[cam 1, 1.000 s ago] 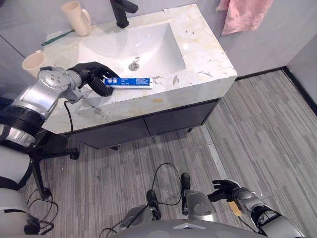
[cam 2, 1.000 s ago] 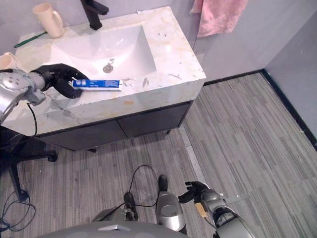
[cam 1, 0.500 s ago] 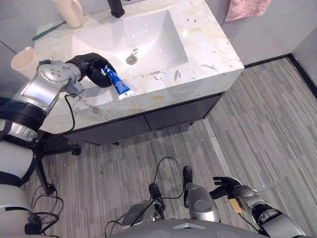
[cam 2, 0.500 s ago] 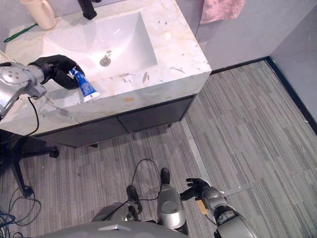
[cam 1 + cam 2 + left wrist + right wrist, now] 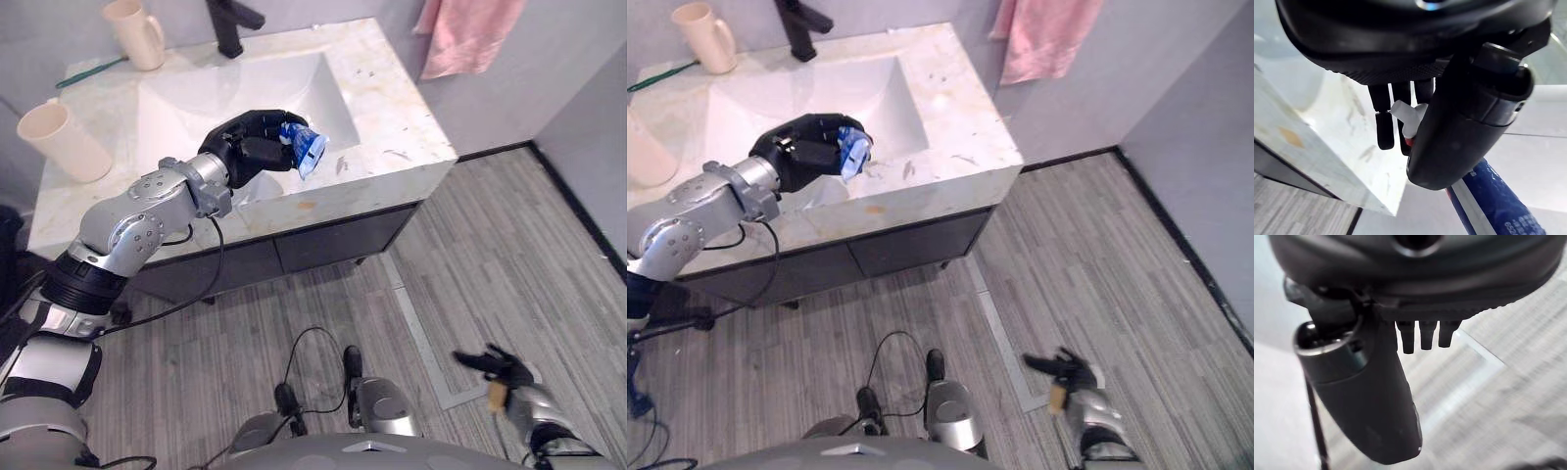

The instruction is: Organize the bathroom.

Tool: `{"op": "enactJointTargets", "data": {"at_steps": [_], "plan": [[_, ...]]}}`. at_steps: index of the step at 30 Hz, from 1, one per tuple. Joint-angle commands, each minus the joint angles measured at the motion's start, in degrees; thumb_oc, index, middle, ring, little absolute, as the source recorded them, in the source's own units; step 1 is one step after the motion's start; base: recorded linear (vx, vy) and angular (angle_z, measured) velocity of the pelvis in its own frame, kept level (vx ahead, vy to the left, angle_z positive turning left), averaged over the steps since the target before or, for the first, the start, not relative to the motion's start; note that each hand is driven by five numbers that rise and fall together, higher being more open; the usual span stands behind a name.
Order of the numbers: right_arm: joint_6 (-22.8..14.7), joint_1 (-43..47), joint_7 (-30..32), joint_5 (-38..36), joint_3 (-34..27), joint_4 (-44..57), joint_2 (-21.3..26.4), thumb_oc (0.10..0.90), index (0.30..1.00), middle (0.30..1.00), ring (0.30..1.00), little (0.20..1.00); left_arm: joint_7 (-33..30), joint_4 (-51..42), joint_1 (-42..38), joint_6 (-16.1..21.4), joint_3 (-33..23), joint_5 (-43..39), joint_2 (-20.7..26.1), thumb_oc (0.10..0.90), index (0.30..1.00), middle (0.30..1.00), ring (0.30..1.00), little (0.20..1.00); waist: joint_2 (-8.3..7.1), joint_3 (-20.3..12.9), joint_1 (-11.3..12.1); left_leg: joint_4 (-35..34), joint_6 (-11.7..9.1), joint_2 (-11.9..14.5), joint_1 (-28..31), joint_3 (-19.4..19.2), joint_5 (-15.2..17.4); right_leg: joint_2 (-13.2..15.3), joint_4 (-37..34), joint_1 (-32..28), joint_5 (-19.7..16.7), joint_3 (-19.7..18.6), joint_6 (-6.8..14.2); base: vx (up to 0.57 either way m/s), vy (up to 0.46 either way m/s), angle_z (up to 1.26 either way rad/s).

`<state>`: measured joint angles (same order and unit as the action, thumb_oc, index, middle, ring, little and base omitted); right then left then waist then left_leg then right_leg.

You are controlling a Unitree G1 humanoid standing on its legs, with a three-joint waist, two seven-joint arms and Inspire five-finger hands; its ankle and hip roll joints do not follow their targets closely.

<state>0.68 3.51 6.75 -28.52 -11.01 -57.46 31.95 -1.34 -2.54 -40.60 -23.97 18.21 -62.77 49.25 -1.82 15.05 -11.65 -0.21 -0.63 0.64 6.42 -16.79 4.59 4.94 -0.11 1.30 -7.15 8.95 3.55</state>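
My left hand (image 5: 247, 149) hovers over the front rim of the white sink (image 5: 211, 93), its fingers curled round a blue toothpaste tube (image 5: 301, 151). The tube is lifted off the marble counter (image 5: 392, 113). The left wrist view shows the tube's blue body (image 5: 1489, 199) running past the thumb (image 5: 1459, 132) and its white cap (image 5: 1406, 115) against the fingers. My right hand (image 5: 502, 366) hangs low over the floor at the right, fingers relaxed and holding nothing.
Two beige cups stand on the counter, one at the back left (image 5: 140, 33) and one at the left edge (image 5: 62, 140). A green toothbrush (image 5: 91, 71) lies between them. A black faucet (image 5: 231, 23) stands behind the basin. A pink towel (image 5: 472, 35) hangs on the wall.
The left hand has raised the tube from the counter and carried it right, over the sink's front rim. The right hand has drifted right. The camera has shifted too.
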Motion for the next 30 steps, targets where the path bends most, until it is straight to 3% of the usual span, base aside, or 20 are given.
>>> {"op": "enactJointTargets", "data": {"at_steps": [1, 2, 4, 6, 7, 13, 16, 17, 22, 28, 30], "plan": [[-10.48, -1.75, 6.38, -2.22, -3.14, 4.23, 13.05, 0.800, 0.900, 0.900, 0.900, 0.900, -1.66, 2.95, -8.95, 5.44, -7.37, -3.81, -0.38, 0.400, 0.300, 0.300, 0.300, 0.300, 0.62, -6.53, -0.18, 8.32, 0.26, 4.19, -0.93, -1.30, 2.97, -0.09, 3.86, 5.48, 5.93, -2.18, 4.53, 0.03, 0.010, -0.06], [-10.48, -1.75, 6.38, -2.22, -3.14, 4.23, 13.05, 0.800, 0.900, 0.900, 0.900, 0.900, -1.66, 2.95, -8.95, 5.44, -7.37, -3.81, -0.38, 0.400, 0.300, 0.300, 0.300, 0.300, 0.62, -6.53, -0.18, 8.32, 0.26, 4.19, -0.93, -1.30, 2.97, -0.09, 3.86, 5.48, 5.93, -2.18, 4.53, 0.06, 0.025, -0.10], [-12.33, 0.48, 6.19, 1.64, -7.62, 16.97, 21.40, 0.800, 0.900, 0.900, 0.900, 0.900, -3.43, 3.78, -11.12, 5.48, -6.77, -5.39, 0.20, 0.400, 0.300, 0.300, 0.300, 0.300, 0.38, -7.61, -0.72, 7.24, 0.30, 3.83, -0.28, -1.46, 3.34, -0.44, 3.54, 5.01, 6.29, -2.41, 4.36, 0.06, 0.042, -0.08], [-12.88, 1.79, 6.70, 3.88, -7.98, 21.28, 23.59, 0.800, 0.900, 0.900, 0.900, 0.900, -4.36, 4.28, -12.01, 5.49, -6.38, -5.65, 0.23, 0.400, 0.300, 0.300, 0.300, 0.300, 0.39, -7.91, -0.76, 6.88, 0.39, 3.69, -0.07, -1.57, 3.46, -0.58, 3.56, 4.98, 6.45, -2.44, 4.38, 0.05, 0.045, -0.13], [-11.75, 7.69, 6.23, 6.69, -6.49, 31.57, 28.41, 0.800, 0.900, 0.900, 0.900, 0.900, -4.66, 7.21, -13.84, 5.84, -5.31, -6.64, 0.24, 0.400, 0.300, 0.300, 0.300, 0.300, 0.45, -8.64, -0.49, 6.81, 0.37, 3.52, 0.02, -1.70, 3.44, -0.87, 3.29, 4.66, 6.80, -2.62, 4.41, 0.06, 0.053, -0.25], [-13.74, 23.86, -1.24, 6.56, 3.74, 40.07, 34.05, 0.800, 0.900, 0.900, 0.900, 0.900, -3.57, 11.44, -16.02, 6.12, -4.47, -9.02, 0.76, 0.400, 0.300, 0.300, 0.300, 0.300, 0.75, -9.50, 0.63, 6.27, 0.35, 3.30, 0.45, -1.34, 3.28, -1.05, 2.89, 3.90, 7.01, -2.67, 4.39, 0.04, 0.058, -0.11], [-11.11, 33.85, -6.52, 5.08, 12.35, 44.11, 33.31, 0.800, 0.900, 0.900, 0.900, 0.900, -2.54, 12.71, -16.87, 6.96, -3.49, -9.84, 0.39, 0.400, 0.300, 0.300, 0.300, 0.300, 0.63, -9.88, 2.04, 5.57, 0.31, 3.23, 0.82, -0.90, 3.15, -0.85, 2.42, 3.34, 6.91, -2.16, 4.42, 0.05, 0.059, 0.00], [-9.04, 40.17, -8.43, 4.57, 18.07, 44.76, 31.76, 0.800, 0.900, 0.900, 0.900, 0.900, -1.42, 13.57, -17.23, 7.76, -3.07, -10.05, 0.18, 0.400, 0.300, 0.300, 0.300, 0.300, 0.66, -10.00, 2.55, 5.22, 0.26, 3.19, 0.99, -0.61, 2.99, -0.79, 2.10, 2.96, 6.82, -1.91, 4.41, 0.06, 0.052, -0.03], [-6.39, 52.98, -12.41, 5.01, 32.15, 43.63, 25.86, 0.800, 0.900, 0.900, 0.900, 0.900, -1.10, 13.75, -17.03, 10.28, -2.87, -11.79, -1.23, 0.400, 0.300, 0.300, 0.300, 0.300, 0.67, -10.40, 4.81, 4.26, 0.07, 3.15, 1.36, 0.74, 2.13, -0.65, 0.82, 1.68, 6.44, -1.13, 4.16, 0.08, 0.043, 0.06], [-5.17, 58.83, -12.72, 5.35, 38.78, 42.29, 18.55, 0.800, 0.900, 0.900, 0.900, 0.900, -2.49, 12.12, -15.83, 12.22, -3.99, -13.09, -2.55, 0.400, 0.300, 0.300, 0.300, 0.300, 0.26, -10.67, 7.61, 3.89, -0.07, 3.06, 0.73, 1.93, 1.48, -0.33, 0.05, 1.15, 6.15, -0.51, 3.97, 0.06, 0.004, 0.14], [-3.73, 60.16, -11.63, 6.26, 40.91, 43.51, 14.12, 0.800, 0.900, 0.900, 0.900, 0.900, -3.65, 10.31, -14.11, 12.81, -5.08, -12.42, -3.64, 0.400, 0.300, 0.300, 0.300, 0.300, 0.31, -10.55, 8.81, 4.03, -0.12, 2.96, 0.38, 2.85, 1.41, -0.31, -0.14, 0.91, 6.14, -0.31, 3.88, 0.05, 0.000, 0.14]]}}
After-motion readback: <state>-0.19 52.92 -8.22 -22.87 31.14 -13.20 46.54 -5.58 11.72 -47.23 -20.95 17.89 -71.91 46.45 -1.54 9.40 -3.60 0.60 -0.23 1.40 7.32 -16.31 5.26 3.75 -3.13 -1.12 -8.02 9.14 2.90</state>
